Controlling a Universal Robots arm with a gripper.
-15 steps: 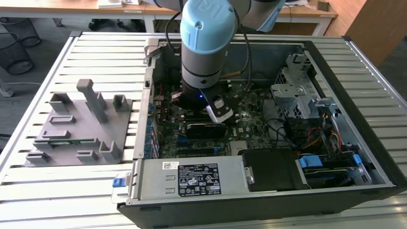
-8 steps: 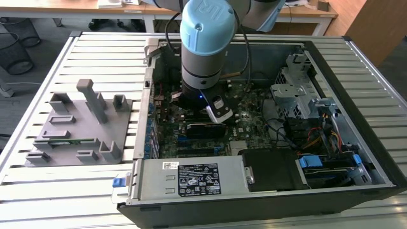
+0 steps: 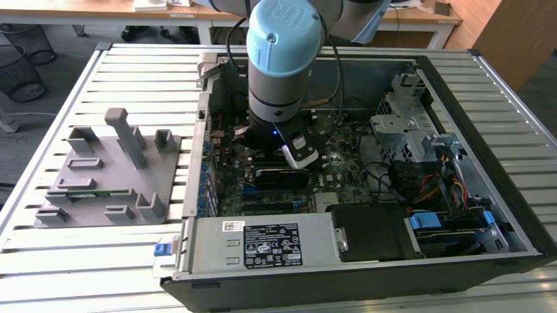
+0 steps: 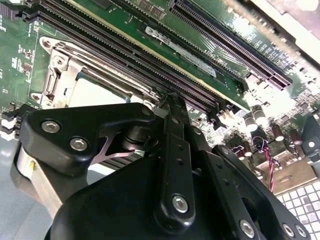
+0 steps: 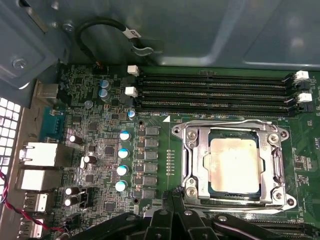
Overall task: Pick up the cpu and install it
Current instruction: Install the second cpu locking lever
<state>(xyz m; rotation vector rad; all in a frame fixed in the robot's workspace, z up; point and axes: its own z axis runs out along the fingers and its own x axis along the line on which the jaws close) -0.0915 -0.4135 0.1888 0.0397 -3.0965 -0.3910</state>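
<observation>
The cpu [image 5: 235,165], a square chip with a pale metal top, lies flat inside the motherboard socket, and the socket's metal frame [image 5: 192,165] runs around it. In the second wrist view the cpu [image 4: 92,92] shows just beyond my black fingertips. My gripper [image 4: 167,97] is shut with nothing between its fingers, and it hovers close beside the socket's edge. In the first wrist view the gripper [image 5: 174,196] sits at the frame's corner, off the chip. The arm [image 3: 278,72] reaches down into the open computer case [image 3: 487,150].
Four empty memory slots [image 5: 215,92] run alongside the socket. A grey parts fixture [image 3: 104,176] stands on the slatted table at the exterior view's left. The case also holds a power supply [image 3: 261,244], a drive cage [image 3: 405,124] and loose cables [image 3: 435,189].
</observation>
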